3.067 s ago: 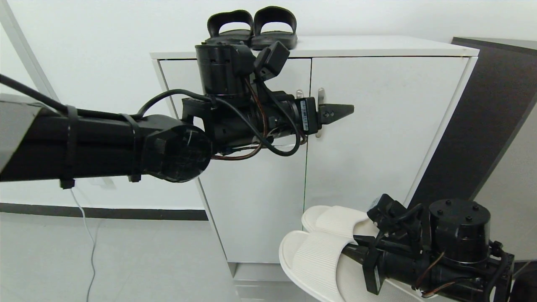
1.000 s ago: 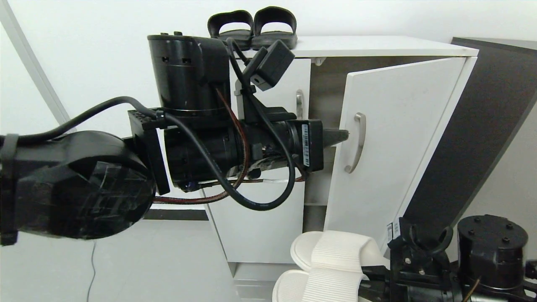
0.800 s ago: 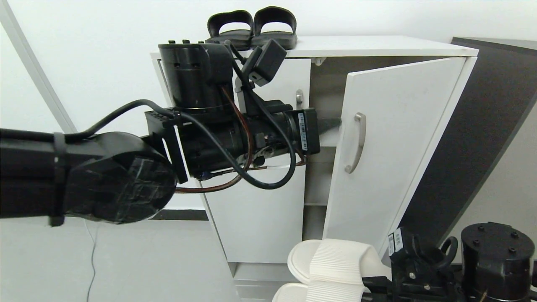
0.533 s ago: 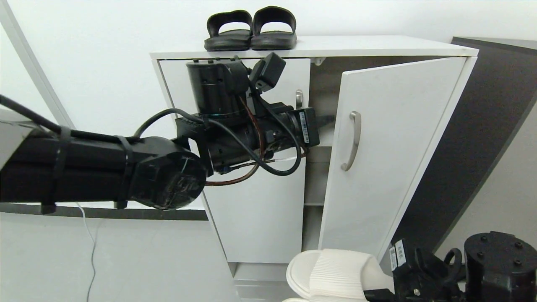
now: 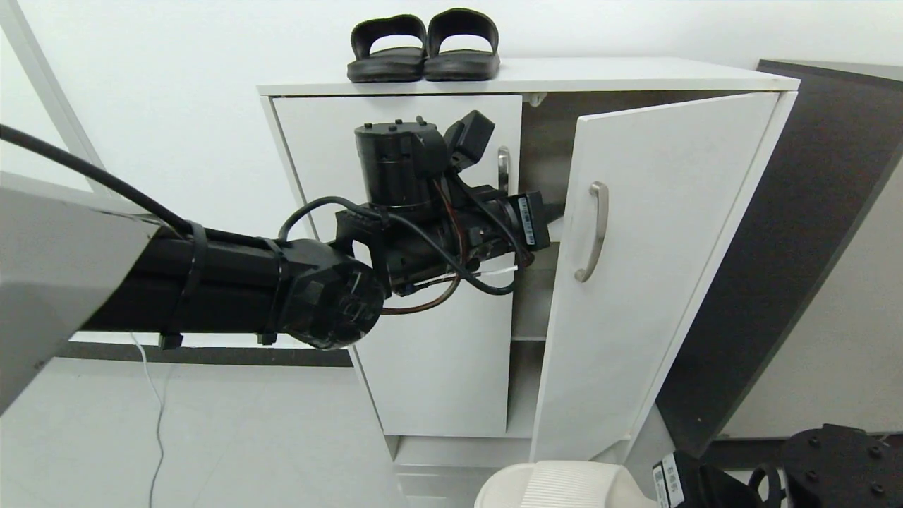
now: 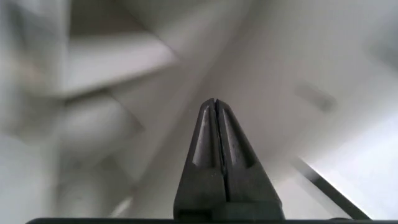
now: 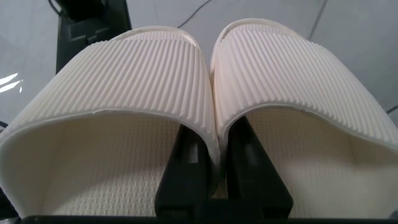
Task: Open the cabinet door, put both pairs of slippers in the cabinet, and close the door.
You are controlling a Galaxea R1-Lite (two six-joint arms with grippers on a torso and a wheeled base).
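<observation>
**Right door ajar, white slippers gripped**

A thin cable [image 5: 156,416] trails over the floor at lower left. The left arm [image 5: 233,289] runs across mid-frame toward the cabinet [image 5: 635,74]. The black slippers [image 5: 423,46] sit side by side on the cabinet's top, at upper middle. Below them the left door [image 5: 423,367] is flat shut.

The left jaws are pressed together, holding nothing. Their tip is at the free edge of the right door [image 5: 656,296], just beside its handle [image 5: 597,229]. Whether the tip touches the door I cannot tell. That door stands ajar, and a shelf [image 5: 525,339] shows in the gap.

At the bottom edge, right of centre, the white slippers [image 5: 557,487] poke up. The right jaws are clamped on them, one side inside each slipper, pinching the two inner walls together. A dark panel [image 5: 811,212] stands at far right.
</observation>
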